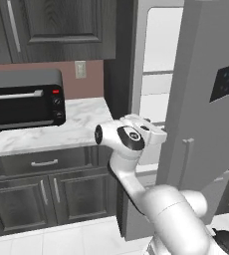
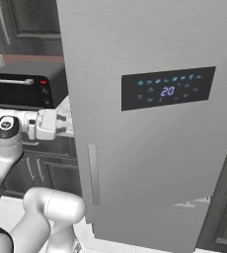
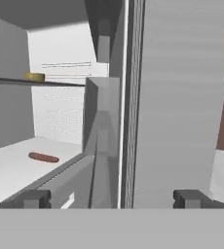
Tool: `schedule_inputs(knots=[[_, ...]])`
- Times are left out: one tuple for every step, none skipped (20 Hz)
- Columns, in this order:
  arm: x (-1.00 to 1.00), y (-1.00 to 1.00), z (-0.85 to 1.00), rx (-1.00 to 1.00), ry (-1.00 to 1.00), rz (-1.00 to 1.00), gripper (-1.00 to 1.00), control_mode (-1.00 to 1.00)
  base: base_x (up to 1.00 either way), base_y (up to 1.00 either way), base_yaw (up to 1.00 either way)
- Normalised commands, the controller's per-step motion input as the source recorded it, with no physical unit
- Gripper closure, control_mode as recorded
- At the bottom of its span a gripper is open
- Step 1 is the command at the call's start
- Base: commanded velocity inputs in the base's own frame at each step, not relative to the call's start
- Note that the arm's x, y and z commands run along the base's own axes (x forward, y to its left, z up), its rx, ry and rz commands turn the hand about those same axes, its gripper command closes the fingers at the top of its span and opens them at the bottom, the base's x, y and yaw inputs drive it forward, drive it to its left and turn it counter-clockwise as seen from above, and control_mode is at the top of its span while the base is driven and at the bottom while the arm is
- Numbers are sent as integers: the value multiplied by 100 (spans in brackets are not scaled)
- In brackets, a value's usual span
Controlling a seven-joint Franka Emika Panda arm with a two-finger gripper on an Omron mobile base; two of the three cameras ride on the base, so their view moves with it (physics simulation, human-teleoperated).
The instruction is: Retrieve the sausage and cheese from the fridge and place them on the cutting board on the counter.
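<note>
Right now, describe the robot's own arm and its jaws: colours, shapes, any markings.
The arm is glossy white, built of rounded tubular segments with bulbous joints. One joint carries a dark round cap ringed in grey. The hand is a boxy white block. The gripper ends in two small, dark, blocky tips. No cables or lettering show.

Even, soft light (rendered), slightly blurry throughout.

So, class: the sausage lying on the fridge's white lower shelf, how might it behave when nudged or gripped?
The sausage is a smooth cylinder with rounded ends lying on its side, so a nudge would probably roll it. Its smooth skin may slip between fingers. Small and slim, it is likely light.
</note>
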Motion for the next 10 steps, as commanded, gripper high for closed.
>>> schedule_inputs(knots=[[49, -65, 0, 0, -7, -9, -100, -100, 0, 0, 0], [53, -58, 0, 0, -8, -10, -100, -100, 0, 0, 0], [49, -54, 0, -1, -10, -10, -100, -100, 0, 0, 0], [46, -51, 0, -3, -12, -10, -100, -100, 0, 0, 0], [38, -48, 0, -4, -14, -10, -100, -100, 0, 0, 0], [19, -44, 0, -6, -18, -9, -100, -100, 0, 0, 0], [0, -44, 0, -7, -20, -9, -100, -100, 0, 0, 0], [0, -44, 0, -7, -21, -9, -100, -100, 0, 0, 0], [0, -49, 0, -4, -18, -9, -100, -100, 0, 0, 0], [-17, -50, 0, -3, -18, -9, -100, -100, 0, 0, 0]])
